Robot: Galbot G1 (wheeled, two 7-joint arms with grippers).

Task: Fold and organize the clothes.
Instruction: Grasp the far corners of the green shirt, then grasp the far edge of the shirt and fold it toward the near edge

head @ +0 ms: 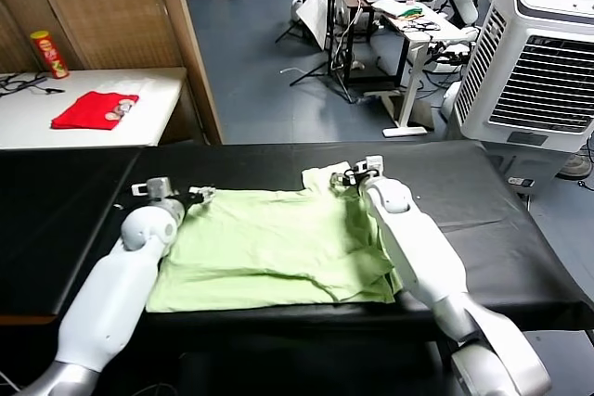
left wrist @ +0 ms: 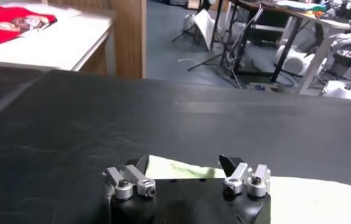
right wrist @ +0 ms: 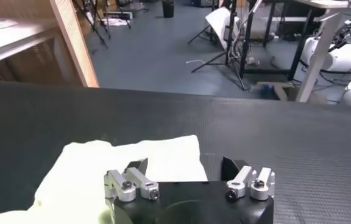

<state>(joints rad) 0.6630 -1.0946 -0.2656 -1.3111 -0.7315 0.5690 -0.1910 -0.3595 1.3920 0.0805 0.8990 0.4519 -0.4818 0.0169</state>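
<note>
The green shirt (head: 278, 248) lies flat on the black table (head: 65, 220). The left gripper (left wrist: 186, 165) and right gripper (right wrist: 184, 167) sit at its far corners, fingers apart.

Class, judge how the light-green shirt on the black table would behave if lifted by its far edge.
The shirt lies flat with soft wrinkles and a folded-over flap, so it probably droops limply. It looks thin, likely light. On the black table it may drag and bunch rather than slide cleanly.

A black worktop (head: 483, 201) spans the scene. A pale green shirt (head: 278, 248) lies spread flat on it, reaching from near the far edge down to the near edge, roughly midway between the side edges. Beyond the far left corner, a white worktop (head: 158, 99) carries a red cloth (head: 88, 110) and a can (head: 48, 53).
</note>
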